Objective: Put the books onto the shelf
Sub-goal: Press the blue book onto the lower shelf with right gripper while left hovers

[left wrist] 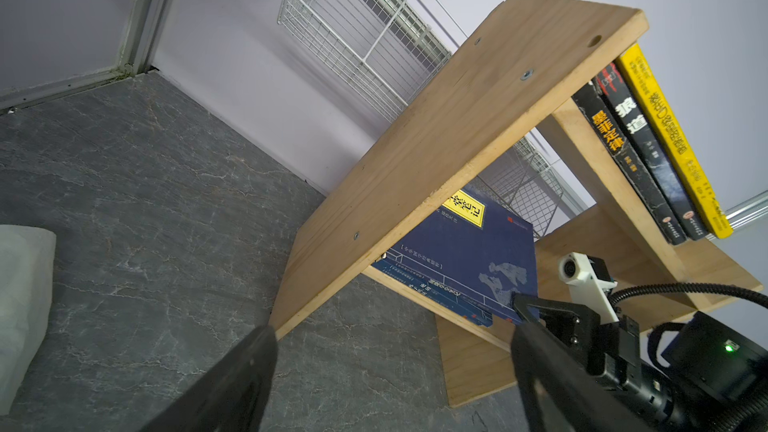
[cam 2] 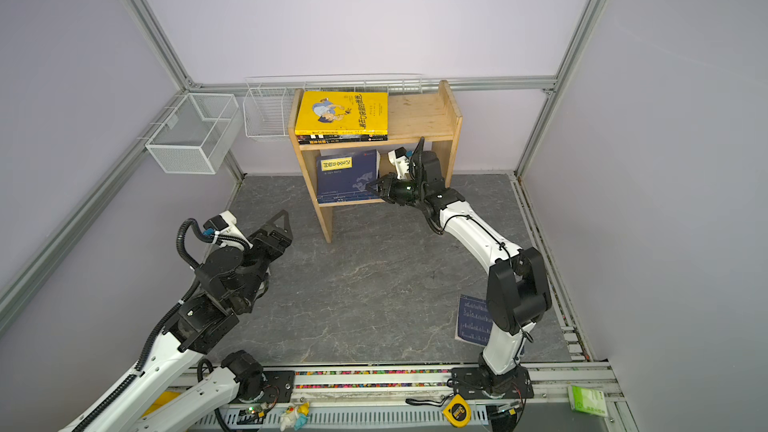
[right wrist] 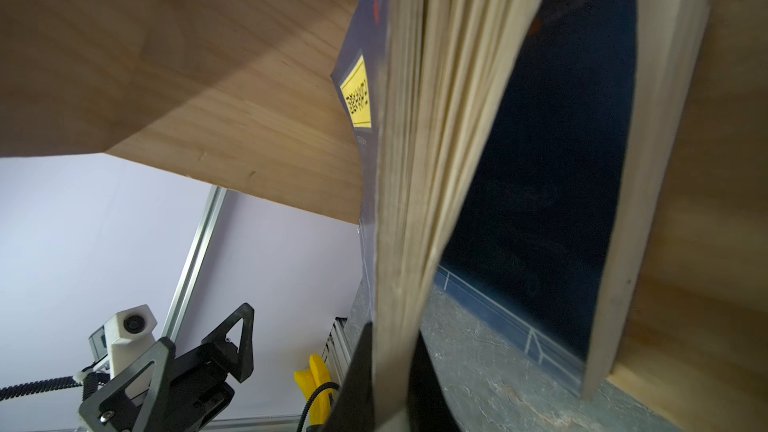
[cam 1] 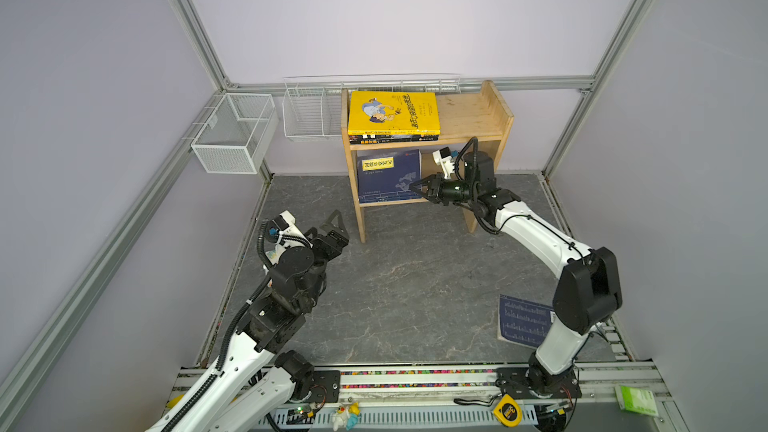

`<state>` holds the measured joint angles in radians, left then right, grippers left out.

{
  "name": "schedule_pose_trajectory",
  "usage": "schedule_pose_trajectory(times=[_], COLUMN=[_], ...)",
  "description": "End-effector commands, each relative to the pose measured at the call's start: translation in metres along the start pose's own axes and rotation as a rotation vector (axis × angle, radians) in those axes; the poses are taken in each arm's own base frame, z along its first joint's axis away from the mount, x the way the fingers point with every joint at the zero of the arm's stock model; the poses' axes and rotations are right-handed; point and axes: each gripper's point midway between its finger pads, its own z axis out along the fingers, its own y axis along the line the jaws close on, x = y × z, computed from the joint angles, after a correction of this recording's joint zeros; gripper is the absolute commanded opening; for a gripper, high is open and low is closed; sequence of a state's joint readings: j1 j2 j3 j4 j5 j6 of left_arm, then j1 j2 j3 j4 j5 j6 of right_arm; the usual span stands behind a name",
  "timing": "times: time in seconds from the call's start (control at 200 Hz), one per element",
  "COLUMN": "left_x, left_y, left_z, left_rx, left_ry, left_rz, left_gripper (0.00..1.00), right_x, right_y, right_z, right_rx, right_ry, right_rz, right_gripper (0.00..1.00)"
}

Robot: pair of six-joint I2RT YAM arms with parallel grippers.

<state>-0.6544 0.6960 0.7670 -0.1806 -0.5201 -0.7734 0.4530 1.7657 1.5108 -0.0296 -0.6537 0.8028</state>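
On the lower tier of the shelf (cam 1: 471, 116), in a top view, the right gripper (cam 1: 413, 187) meets a navy book (cam 1: 386, 176); a yellow book (cam 1: 392, 112) lies topmost on the upper tier. Left wrist view: the left gripper (left wrist: 392, 330) has its fingers spread over the tabletop (left wrist: 124, 201). Right wrist view: the right fingers (right wrist: 353, 380) pinch the navy book's pages.

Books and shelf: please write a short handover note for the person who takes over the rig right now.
Left pincer: open, empty, above the floor, left of the wooden shelf.
Right pincer: shut on the held navy book in the lower tier.
Done: yellow book lies on two black books on the upper tier; a second navy book is in the lower tier too.
Left: release the held one; shelve the floor navy book, partly behind the right arm.
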Motion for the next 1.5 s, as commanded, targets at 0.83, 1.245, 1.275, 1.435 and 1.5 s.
schedule_pose_trajectory(times=[0.83, 1.245, 1.275, 1.435, 1.5], left_x=[0.025, 0.044, 0.044, 0.038, 0.038], left_y=[0.008, -0.019, -0.019, -0.026, -0.028], left_z=[0.023, 0.074, 0.078, 0.094, 0.103], left_rx=[-0.048, 0.033, 0.04, 0.056, 0.06], left_ry=[0.054, 0.148, 0.146, 0.132, 0.14], left_rz=[0.033, 0.055, 0.048, 0.064, 0.069], left_gripper=[0.91, 1.0, 0.99, 0.99, 1.0], right_x=[-0.013, -0.004, -0.004, -0.005, -0.005], right_y=[0.003, -0.015, -0.016, -0.022, -0.023], right_z=[0.009, 0.01, 0.01, 0.011, 0.013], right_rx=[-0.034, 0.034, 0.04, 0.062, 0.065], right_ry=[0.04, 0.061, 0.061, 0.058, 0.06], right_rz=[-0.049, -0.049, -0.05, -0.052, -0.052], right_gripper=[0.09, 0.1, 0.1, 0.1, 0.1])
